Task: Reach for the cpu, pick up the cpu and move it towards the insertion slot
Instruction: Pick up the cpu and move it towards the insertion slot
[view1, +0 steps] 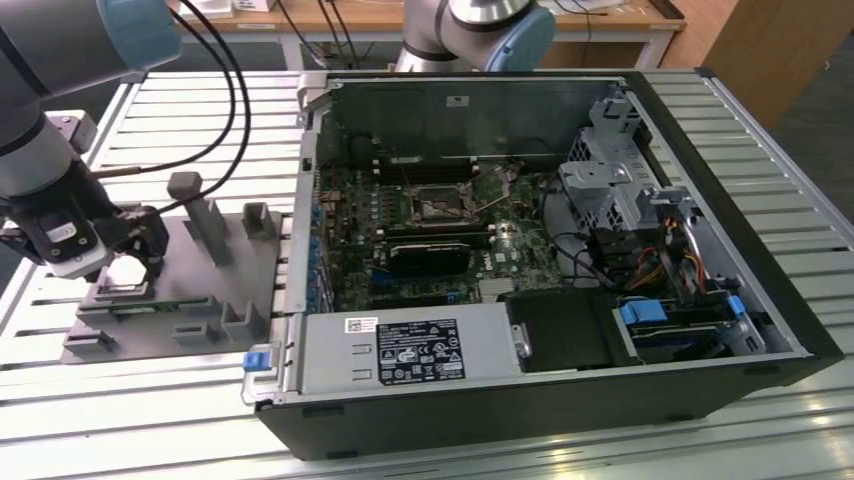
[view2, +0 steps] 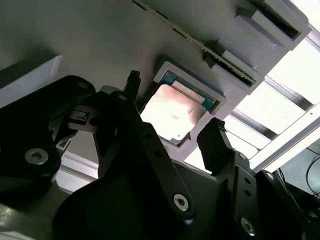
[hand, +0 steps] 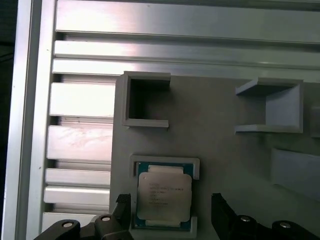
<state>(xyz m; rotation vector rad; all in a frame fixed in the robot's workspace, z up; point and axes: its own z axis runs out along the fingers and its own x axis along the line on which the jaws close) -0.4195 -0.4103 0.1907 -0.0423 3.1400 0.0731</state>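
Observation:
The cpu (hand: 164, 196) is a small silvery square chip lying flat in a framed recess of the grey plastic fixture (hand: 215, 165); it also shows in the second wrist view (view2: 172, 114). My gripper (hand: 170, 214) hangs just above it, open, with one black finger (hand: 123, 210) on each side of the chip and a gap left on both sides. In the exterior view the gripper (view1: 130, 263) is low over the fixture at the exterior view's left. The insertion slot (view1: 437, 205) is the dark square socket on the green board inside the open computer case.
The grey fixture (view1: 200, 290) carries upright blocks and open pockets (hand: 145, 102) close to the gripper. The black computer case (view1: 561, 400) stands to the exterior view's right on the slatted aluminium table (view1: 160, 420). A second robot arm (view1: 474, 30) stands behind the case.

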